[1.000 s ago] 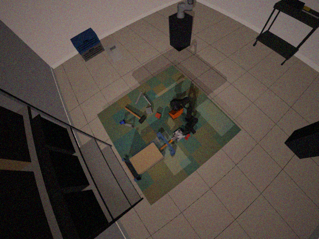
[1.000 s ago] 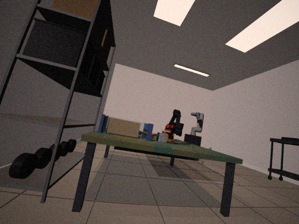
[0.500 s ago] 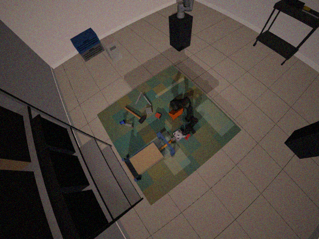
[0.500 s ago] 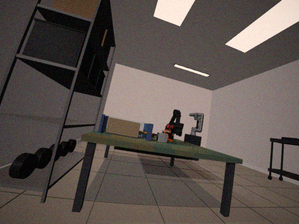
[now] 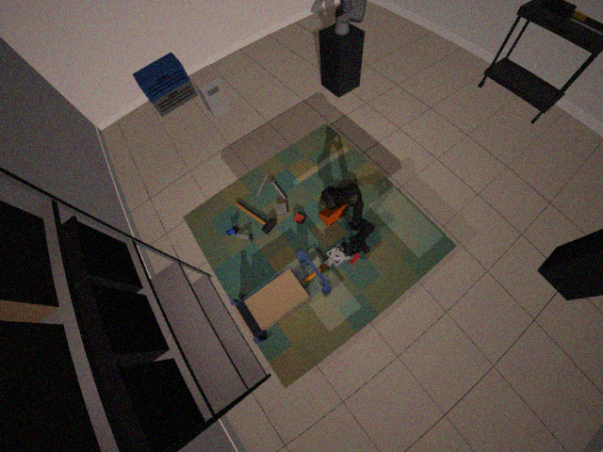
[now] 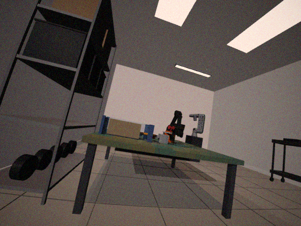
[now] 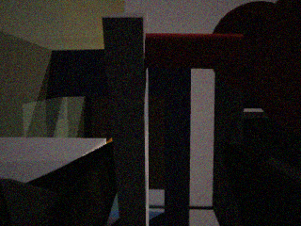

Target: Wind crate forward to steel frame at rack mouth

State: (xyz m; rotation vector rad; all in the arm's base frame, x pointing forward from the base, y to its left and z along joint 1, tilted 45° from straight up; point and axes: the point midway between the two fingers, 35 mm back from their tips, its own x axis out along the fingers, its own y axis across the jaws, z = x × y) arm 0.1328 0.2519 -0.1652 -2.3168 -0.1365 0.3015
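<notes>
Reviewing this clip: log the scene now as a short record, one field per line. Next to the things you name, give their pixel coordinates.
crate: tan crate [image 5: 276, 298] [image 6: 123, 128], looks flat
strap: orange strap [image 5: 321, 267] [image 6: 145, 133], between crate and winch
blue frame: blue frame [image 5: 312, 269] [image 6: 150, 133], crossing above strap, crate short of it
winch: white hand winch [image 5: 335, 254] [image 6: 163, 138]
red part: red part [image 5: 354, 258] [image 6: 170, 127] [image 7: 193, 51], beside winch in top view
gripper: gripper [image 5: 350, 250] [image 6: 170, 132] [image 7: 172, 149], at winch; grasp unclear
other tool: hammer [image 5: 252, 212], away from winch
winding finished: apparently not
</notes>
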